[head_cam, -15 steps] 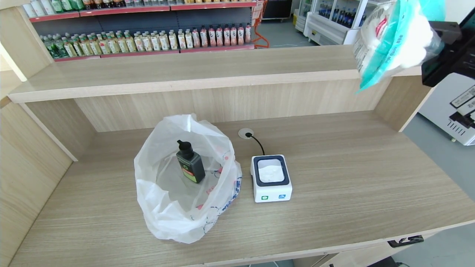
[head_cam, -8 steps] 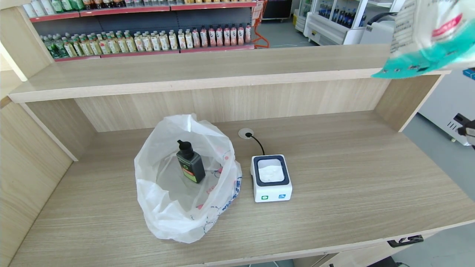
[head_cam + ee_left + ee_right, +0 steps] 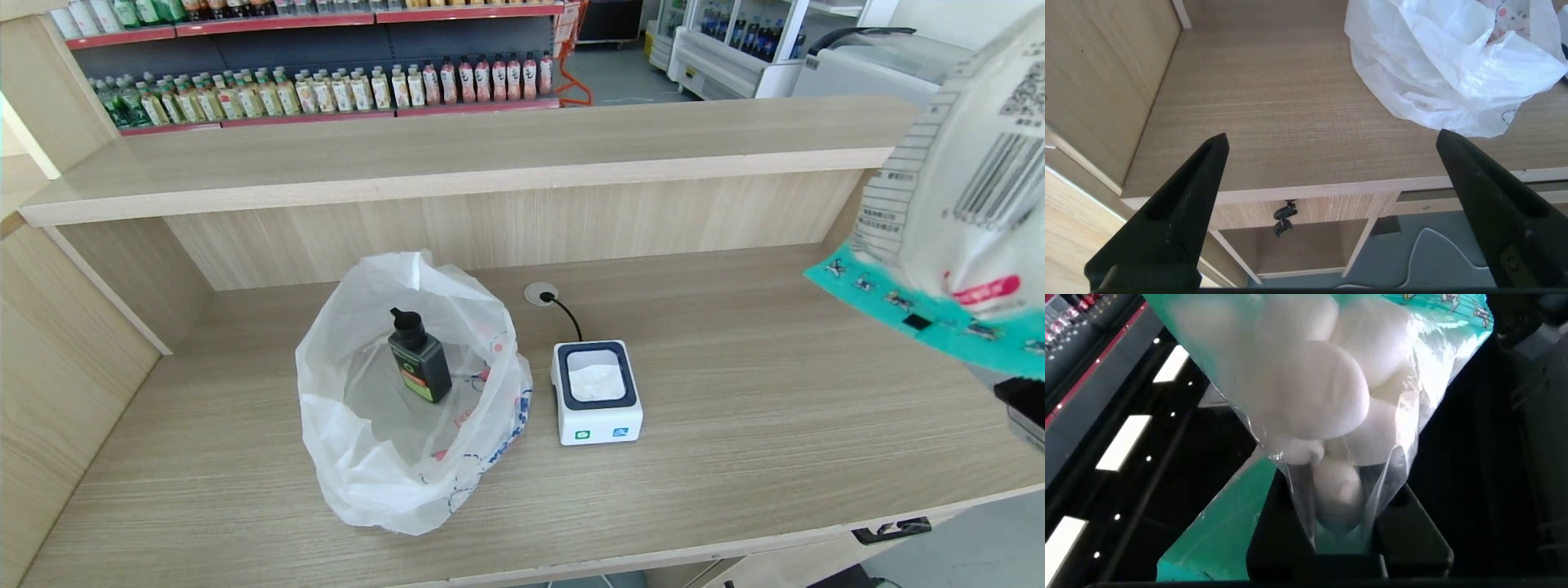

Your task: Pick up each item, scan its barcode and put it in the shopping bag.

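the right pincer (image 3: 1335,531) is clamping a packet of white puffs (image 3: 955,212), holding it above the counter's (image 3: 775,392) right end; the left pincer (image 3: 1331,139) is hanging spread apart near the shopping bag (image 3: 384,441).

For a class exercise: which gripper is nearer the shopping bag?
Left. The left gripper hangs at the counter's front edge near the bag; the right gripper, holding a packet, is far to its right.

Left hand (image 3: 1331,147): two dark fingers (image 3: 1176,220) spread wide apart, angled downward and forward. Right hand (image 3: 1343,527): raised at far right, clamped tight on end of clear teal-edged plastic packet of white balls (image 3: 963,204).
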